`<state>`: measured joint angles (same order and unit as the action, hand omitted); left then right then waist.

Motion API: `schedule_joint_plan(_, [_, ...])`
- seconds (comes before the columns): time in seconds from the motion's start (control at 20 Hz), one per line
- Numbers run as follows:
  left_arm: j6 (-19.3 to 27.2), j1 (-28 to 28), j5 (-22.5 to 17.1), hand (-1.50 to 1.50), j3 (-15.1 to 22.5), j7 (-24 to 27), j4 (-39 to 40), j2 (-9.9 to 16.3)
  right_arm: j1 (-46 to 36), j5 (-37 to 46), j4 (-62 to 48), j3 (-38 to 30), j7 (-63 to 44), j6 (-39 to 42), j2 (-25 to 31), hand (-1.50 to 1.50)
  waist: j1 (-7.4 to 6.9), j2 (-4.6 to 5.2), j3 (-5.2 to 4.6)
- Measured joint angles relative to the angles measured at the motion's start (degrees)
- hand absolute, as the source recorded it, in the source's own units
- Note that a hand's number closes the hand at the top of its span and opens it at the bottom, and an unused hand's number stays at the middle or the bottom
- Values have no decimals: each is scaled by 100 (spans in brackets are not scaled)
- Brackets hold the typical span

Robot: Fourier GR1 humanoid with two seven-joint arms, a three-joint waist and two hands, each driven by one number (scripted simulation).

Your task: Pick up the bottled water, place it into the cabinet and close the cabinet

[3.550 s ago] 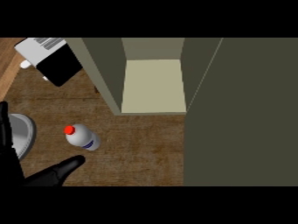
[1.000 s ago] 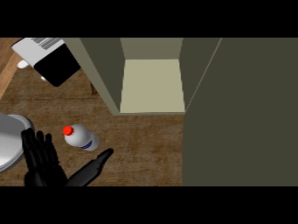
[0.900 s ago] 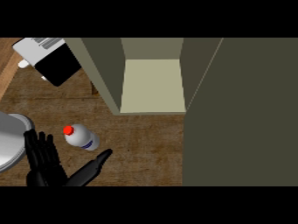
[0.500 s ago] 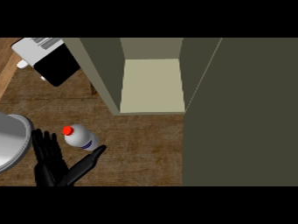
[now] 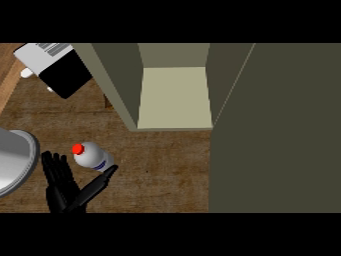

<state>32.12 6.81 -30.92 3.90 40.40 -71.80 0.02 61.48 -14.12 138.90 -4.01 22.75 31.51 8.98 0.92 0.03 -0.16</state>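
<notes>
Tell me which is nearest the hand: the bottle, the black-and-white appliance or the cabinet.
The red-capped bottled water, right beside the open left hand; the appliance and the open cabinet sit farther away.

I see one black hand [image 5: 64,192], fingers straight and thumb spread, right below the water bottle [image 5: 92,156] with its red cap on the wooden counter [image 5: 165,165], near the open cabinet [image 5: 174,95].

Legible text, brands, numbers, signs: none. Bottled water [image 5: 92,156]: bears a dark blue band on its label, with no letters that can be made out. White appliance [image 5: 53,65] at upper left: grey stripes on its top, no readable characters.
</notes>
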Motion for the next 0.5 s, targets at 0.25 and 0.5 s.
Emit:
schedule_joint_plan(0.25, [-392,-388,-280,-150,-337,466,906,35,158,0,-2,-26,153,84,-53,-150,10,2,1])
schedule_joint_plan(0.5, [-956,-762,-634,-150,-464,842,1495,15,174,-16,-23,-170,224,134,-30,-150,3,5,2])
